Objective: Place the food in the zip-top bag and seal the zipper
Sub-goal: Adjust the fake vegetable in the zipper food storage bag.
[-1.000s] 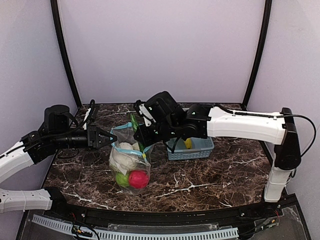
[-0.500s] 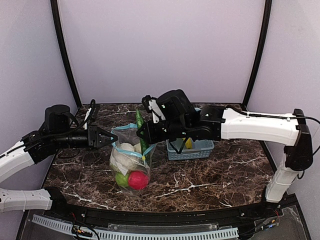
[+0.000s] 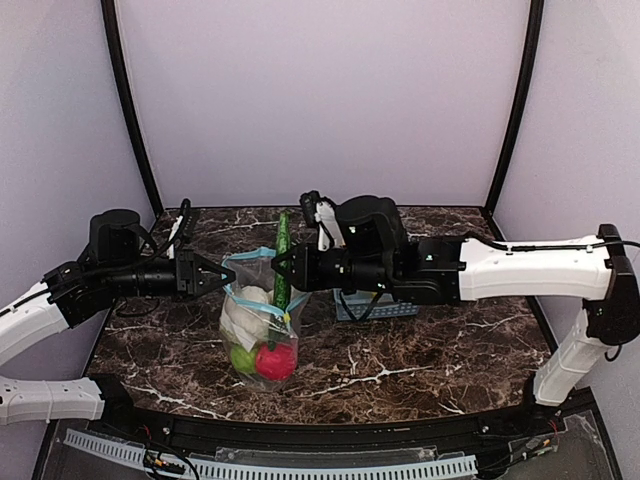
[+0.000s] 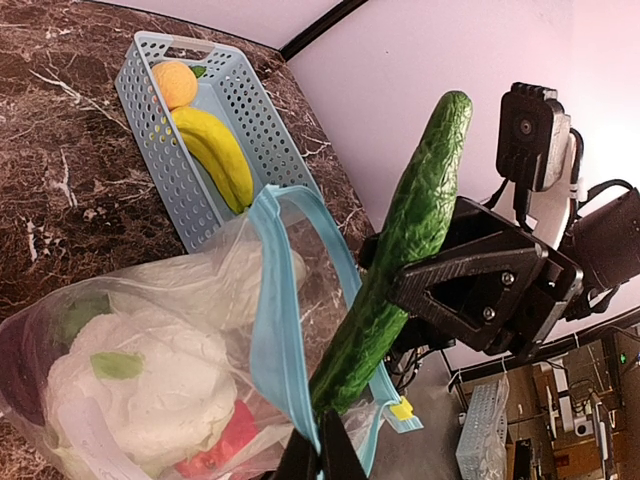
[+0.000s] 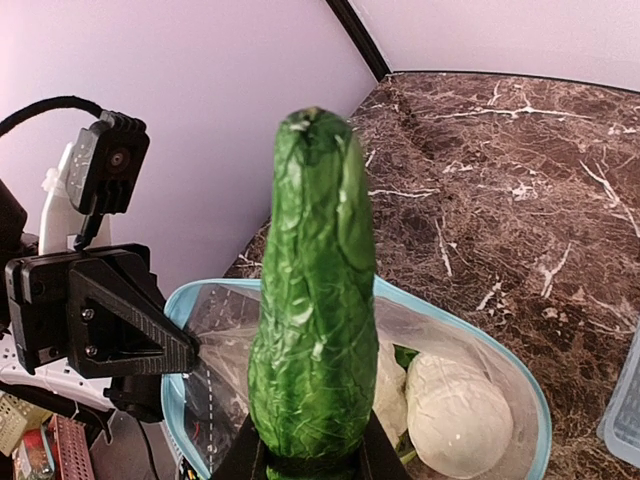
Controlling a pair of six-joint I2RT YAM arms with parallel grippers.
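Observation:
The zip-top bag stands on the table, its teal zipper mouth held open. Inside lie a white cauliflower, a red apple and a green apple. My left gripper is shut on the zipper edge at the bag's left side. My right gripper is shut on a green cucumber, which stands upright over the mouth. Seen from the top, the cucumber has its lower end inside the bag mouth. A yellow slider sits at the zipper's end.
A light blue lattice basket stands beyond the bag, holding a yellow banana and an orange. From above, the basket is mostly hidden behind my right arm. Purple walls close the table's back and sides.
My right arm has swung the cucumber from a tilt to upright and brought it down over the bag mouth. The left gripper has kept its hold on the bag edge.

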